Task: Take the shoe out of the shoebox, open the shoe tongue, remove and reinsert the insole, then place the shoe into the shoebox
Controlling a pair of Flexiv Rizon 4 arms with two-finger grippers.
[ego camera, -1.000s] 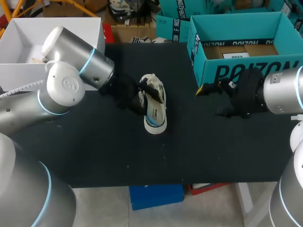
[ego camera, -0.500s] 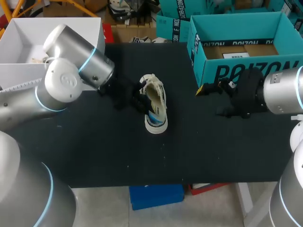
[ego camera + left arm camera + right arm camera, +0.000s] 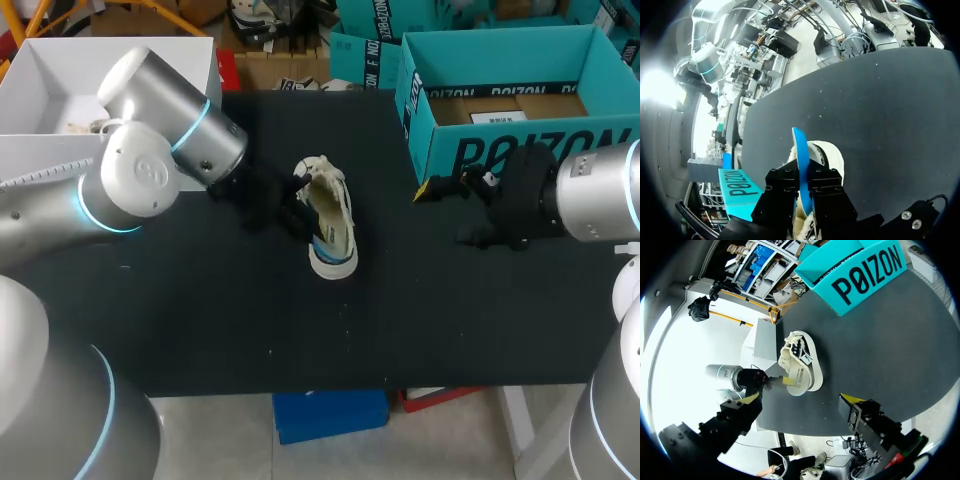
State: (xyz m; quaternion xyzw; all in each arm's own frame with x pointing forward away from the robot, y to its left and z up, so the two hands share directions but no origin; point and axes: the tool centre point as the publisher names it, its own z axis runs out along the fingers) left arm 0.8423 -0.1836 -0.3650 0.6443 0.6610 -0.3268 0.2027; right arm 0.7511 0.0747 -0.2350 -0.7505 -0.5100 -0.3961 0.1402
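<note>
- Head view: teal shoebox open at the far right of the table, holding a brown cardboard liner with a white label; shoe out on the table near the middle, well apart from the shoebox, upright on its sole; left gripper against the shoe's opening; right gripper near the shoebox's front corner.
- Left wrist view: left gripper clamped on a thin blue insole, seen edge-on, standing up between the fingers; cream shoe just ahead.
- Right wrist view: right gripper fingers wide apart, nothing between them; shoe ahead, shoebox beyond it.
- Against a second ago: shoe still upright, its near end slightly farther from the near edge; right arm unmoved.
</note>
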